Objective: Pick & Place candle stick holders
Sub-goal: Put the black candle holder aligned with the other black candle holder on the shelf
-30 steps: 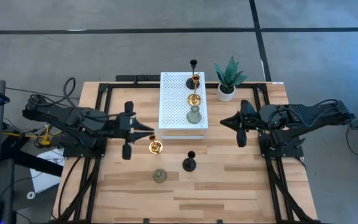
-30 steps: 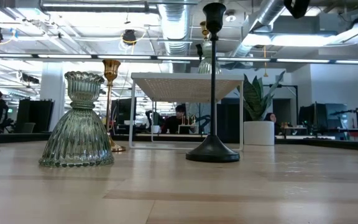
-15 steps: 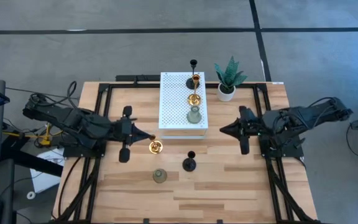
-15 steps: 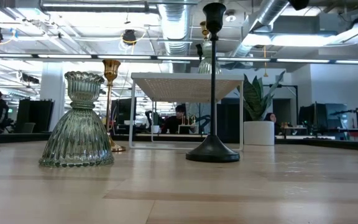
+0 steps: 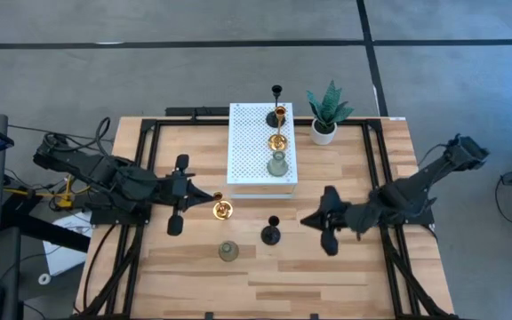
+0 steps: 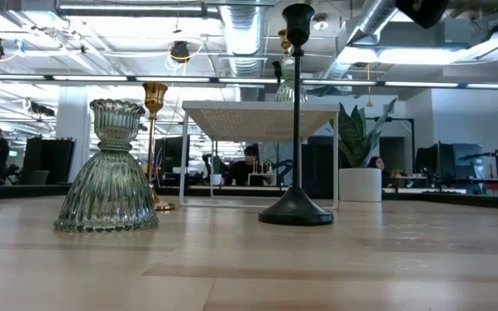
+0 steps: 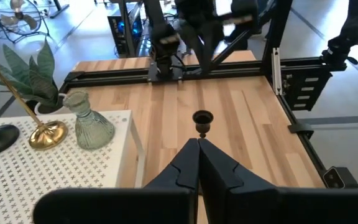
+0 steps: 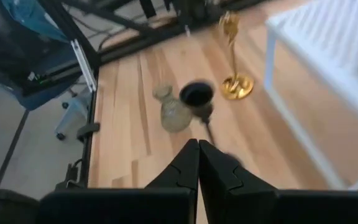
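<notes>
On the white perforated stand point(image 5: 249, 147) I count three candle holders, three more on the wooden table point(image 5: 345, 276); my left gripper point(image 5: 212, 196) and right gripper point(image 5: 306, 220) are both closed, holding nothing

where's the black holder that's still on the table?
In the high view the black holder stands on the bare wood in front of the white tray, between the grey-green holder and the right gripper.

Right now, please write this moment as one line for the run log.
left tool: shut, beside shiny gold candle holder | right tool: shut, near slim black candle holder | white perforated shelf: three holders on it
</notes>
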Controlling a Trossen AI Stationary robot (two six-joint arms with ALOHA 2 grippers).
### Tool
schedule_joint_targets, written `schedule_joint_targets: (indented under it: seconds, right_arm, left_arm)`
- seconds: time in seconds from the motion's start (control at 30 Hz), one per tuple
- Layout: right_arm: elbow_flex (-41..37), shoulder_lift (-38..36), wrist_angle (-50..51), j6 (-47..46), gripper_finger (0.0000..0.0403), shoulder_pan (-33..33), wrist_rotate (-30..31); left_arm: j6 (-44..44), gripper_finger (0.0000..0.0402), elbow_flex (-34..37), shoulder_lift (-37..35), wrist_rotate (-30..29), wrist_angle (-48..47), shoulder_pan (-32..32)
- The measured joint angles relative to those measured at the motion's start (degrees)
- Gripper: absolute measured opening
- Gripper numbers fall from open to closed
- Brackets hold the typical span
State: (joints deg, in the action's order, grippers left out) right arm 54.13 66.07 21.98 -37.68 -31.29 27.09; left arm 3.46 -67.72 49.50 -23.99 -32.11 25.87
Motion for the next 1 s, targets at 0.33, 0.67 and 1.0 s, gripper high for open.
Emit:
schedule_joint_targets:
  seconds: [0.33,0.67,1.0]
  right_arm:
    - [0.0,11.39,-5.63,-3.1,0.0,-1.68,0.01]
    - [0.0,23.8,-5.96,-14.22,0.0,-2.66,6.5]
    - [-0.09,26.81,7.42,-41.08,0.0,-12.53,23.3]
  left_arm:
    - [0.0,0.0007,0.0,0.1,0.02,0.17,0.0]
    - [0.0,0.0007,0.0,0.1,0.02,0.16,0.0]
    - [0.0,0.0008,0.0,0.1,0.02,0.01,0.0]
